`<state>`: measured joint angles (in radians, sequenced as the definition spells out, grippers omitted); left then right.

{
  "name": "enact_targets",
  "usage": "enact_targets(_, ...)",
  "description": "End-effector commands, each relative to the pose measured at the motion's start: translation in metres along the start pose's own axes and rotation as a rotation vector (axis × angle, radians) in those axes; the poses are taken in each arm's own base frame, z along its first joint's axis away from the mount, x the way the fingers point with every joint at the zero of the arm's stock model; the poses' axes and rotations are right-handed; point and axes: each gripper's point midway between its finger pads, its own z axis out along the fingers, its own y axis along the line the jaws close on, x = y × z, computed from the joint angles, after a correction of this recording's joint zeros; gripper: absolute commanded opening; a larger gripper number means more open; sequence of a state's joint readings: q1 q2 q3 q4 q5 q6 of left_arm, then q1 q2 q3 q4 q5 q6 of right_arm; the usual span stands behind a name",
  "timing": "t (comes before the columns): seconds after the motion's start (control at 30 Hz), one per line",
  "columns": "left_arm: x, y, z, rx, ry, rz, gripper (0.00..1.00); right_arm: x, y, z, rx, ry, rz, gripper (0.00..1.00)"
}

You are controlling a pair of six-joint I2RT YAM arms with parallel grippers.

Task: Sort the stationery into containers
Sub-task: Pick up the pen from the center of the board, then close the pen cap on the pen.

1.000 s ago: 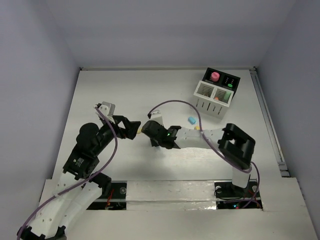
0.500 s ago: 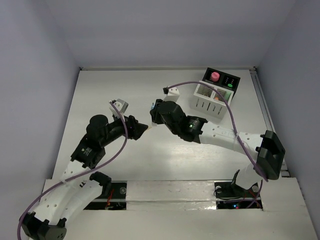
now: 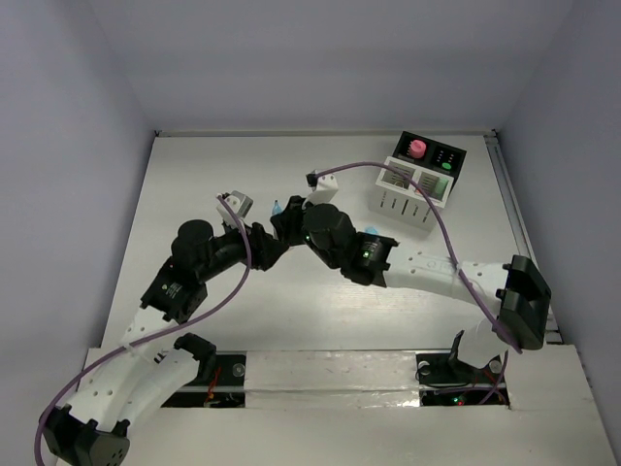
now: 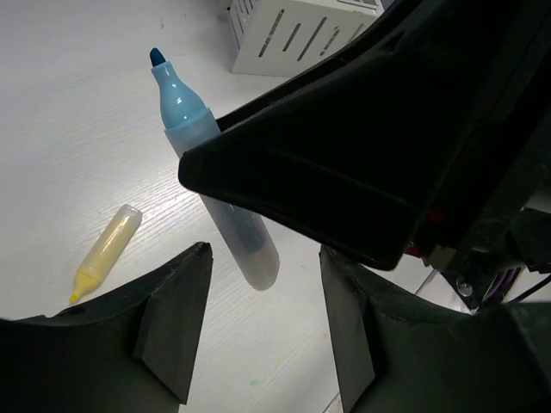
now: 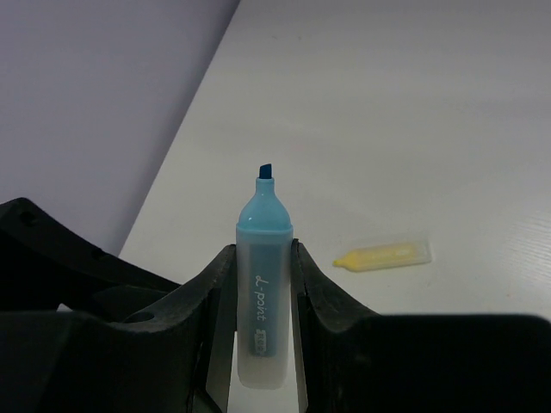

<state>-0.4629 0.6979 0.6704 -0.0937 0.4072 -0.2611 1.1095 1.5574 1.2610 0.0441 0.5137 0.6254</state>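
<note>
A pastel blue highlighter (image 5: 263,292), uncapped with its tip up, stands upright in my right gripper (image 5: 263,249), which is shut on its barrel. In the top view its tip (image 3: 278,207) sticks out left of the table's middle. My left gripper (image 4: 263,251) faces it from below, jaws apart, and the highlighter's butt end (image 4: 258,267) sits just beyond the fingertips, untouched. A small yellow translucent piece (image 4: 108,249) lies on the table (image 5: 385,254). The containers stand at the back right, a white slatted box (image 3: 408,189) joined to a black box (image 3: 439,158).
A pink-capped bottle (image 3: 416,148) and a green item (image 3: 446,166) sit in the black box, and something orange (image 3: 424,182) in the white one. The right arm (image 3: 427,272) stretches across the table's middle. A rail (image 3: 519,233) runs along the right edge.
The right arm has swung up and to the left with the blue highlighter, meeting the left gripper. The left gripper's jaws have narrowed and it has shifted slightly right.
</note>
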Motion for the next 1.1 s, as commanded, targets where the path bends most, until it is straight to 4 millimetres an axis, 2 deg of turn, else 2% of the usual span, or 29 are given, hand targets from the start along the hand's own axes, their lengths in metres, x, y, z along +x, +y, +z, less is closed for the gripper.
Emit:
enact_targets(0.0,-0.026,-0.009,-0.002,0.029,-0.081,0.028,0.49,-0.024,0.032,-0.011,-0.099,-0.073,0.072,0.05)
enact_targets(0.1,-0.026,-0.009,-0.001,0.028,-0.077,0.025,0.46,-0.022,0.039,-0.013,-0.12,-0.07,0.076,0.05)
enact_targets(0.2,-0.026,-0.01,-0.002,0.032,-0.08,0.025,0.37,-0.02,0.042,-0.015,-0.128,-0.068,0.075,0.05)
enact_targets(0.23,-0.027,-0.009,-0.002,0.025,-0.083,0.026,0.29,-0.019,0.041,-0.015,-0.127,-0.066,0.073,0.05)
enact_targets(0.3,-0.029,-0.008,-0.003,0.014,-0.09,0.025,0.22,-0.022,0.041,-0.018,-0.129,-0.071,0.077,0.05)
enact_targets(0.4,-0.032,-0.006,-0.004,-0.002,-0.1,0.029,0.02,-0.02,0.039,-0.021,-0.129,-0.064,0.073,0.06)
enact_targets(0.5,-0.034,-0.006,-0.008,-0.007,-0.118,0.036,0.0,-0.019,0.032,-0.026,-0.115,-0.057,0.054,0.19)
enact_targets(0.53,-0.035,-0.008,-0.01,-0.001,-0.121,0.038,0.0,-0.018,0.029,-0.028,-0.114,-0.053,0.046,0.32)
enact_targets(0.6,-0.034,-0.009,-0.01,0.003,-0.121,0.04,0.0,-0.016,0.023,-0.034,-0.112,-0.043,0.019,0.47)
enact_targets(0.63,-0.035,-0.01,-0.011,0.007,-0.121,0.041,0.0,-0.023,0.021,-0.044,-0.113,-0.044,-0.003,0.57)
enact_targets(0.73,-0.034,-0.012,-0.012,0.018,-0.12,0.042,0.0,-0.031,0.009,-0.061,-0.122,-0.029,-0.063,0.7)
enact_targets(0.77,-0.034,-0.012,-0.011,0.022,-0.119,0.044,0.0,-0.048,0.01,-0.075,-0.15,-0.051,-0.058,0.7)
enact_targets(0.8,-0.034,-0.013,-0.011,0.025,-0.119,0.043,0.0,-0.055,0.008,-0.082,-0.166,-0.058,-0.066,0.71)
enact_targets(0.83,-0.034,-0.014,-0.011,0.029,-0.116,0.045,0.0,-0.05,-0.003,-0.086,-0.154,-0.03,-0.126,0.74)
enact_targets(0.87,-0.033,-0.013,-0.01,0.029,-0.112,0.045,0.0,-0.06,-0.009,-0.096,-0.164,-0.045,-0.142,0.75)
enact_targets(0.9,-0.033,-0.013,-0.01,0.03,-0.11,0.044,0.0,-0.061,-0.016,-0.098,-0.157,-0.042,-0.169,0.75)
enact_targets(0.93,-0.033,-0.015,-0.01,0.039,-0.108,0.047,0.0,-0.055,-0.032,-0.097,-0.121,-0.006,-0.213,0.72)
enact_targets(0.97,-0.032,-0.016,-0.009,0.046,-0.104,0.045,0.0,-0.058,-0.056,-0.091,-0.063,0.008,-0.213,0.71)
enact_targets(1.0,-0.032,-0.017,-0.009,0.054,-0.104,0.05,0.0,-0.056,-0.071,-0.088,-0.031,0.032,-0.217,0.69)
enact_targets(1.07,-0.032,-0.022,-0.01,0.081,-0.099,0.056,0.0,-0.04,-0.1,-0.082,0.001,0.121,-0.241,0.64)
